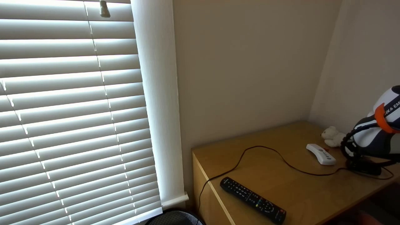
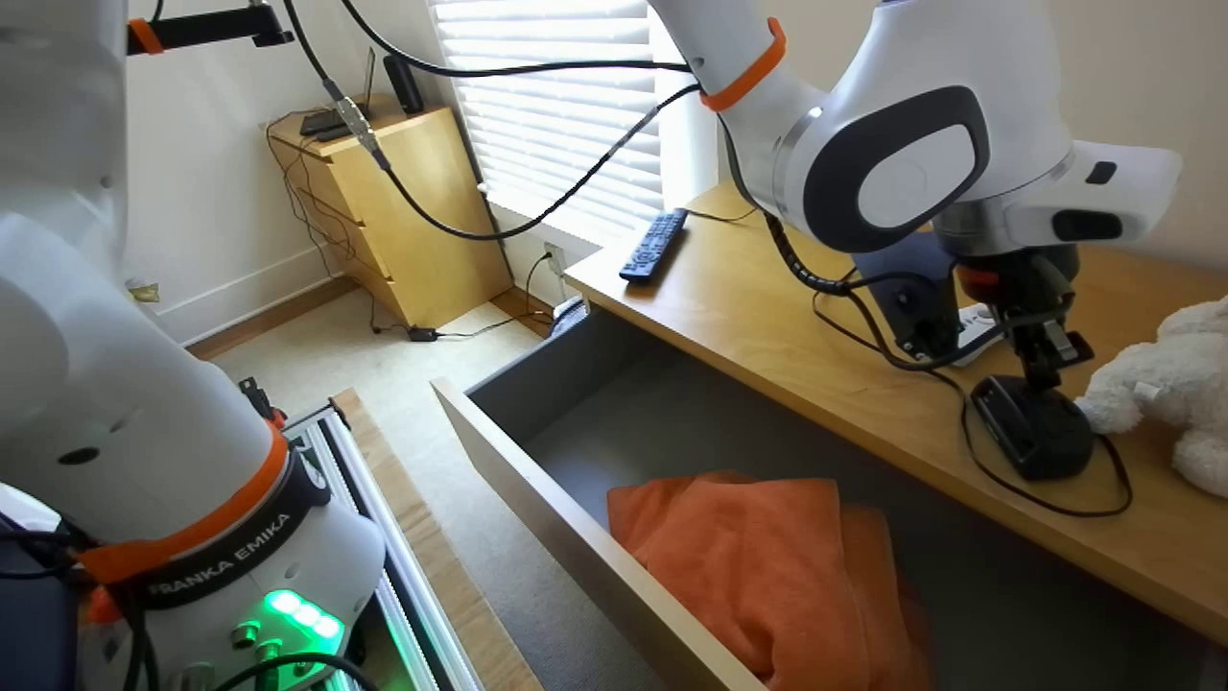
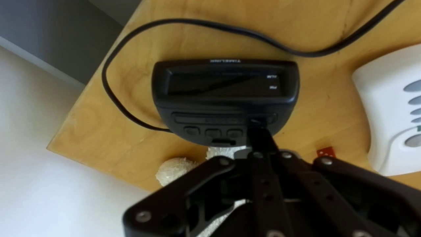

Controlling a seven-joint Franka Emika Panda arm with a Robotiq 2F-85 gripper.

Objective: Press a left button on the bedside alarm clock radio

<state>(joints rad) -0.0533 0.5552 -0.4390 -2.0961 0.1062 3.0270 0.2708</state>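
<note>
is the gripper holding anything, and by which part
Nothing is held: the gripper is shut, its tips at the button side of the black Timelink alarm clock.

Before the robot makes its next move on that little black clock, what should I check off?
1. Gripper closed: ok, its fingers are together.
2. Placed over the clock radio: ok, the wrist view and an exterior view show it there.
3. Lined up with a left button: cannot tell; three small buttons show, but the gripper hides what lies beneath it.
4. Contact made: cannot tell from these views.
5. Cord clear of the fingers: ok, it runs apart from them.
6. Soft toy out of the way: cannot tell; it lies close by.
</note>
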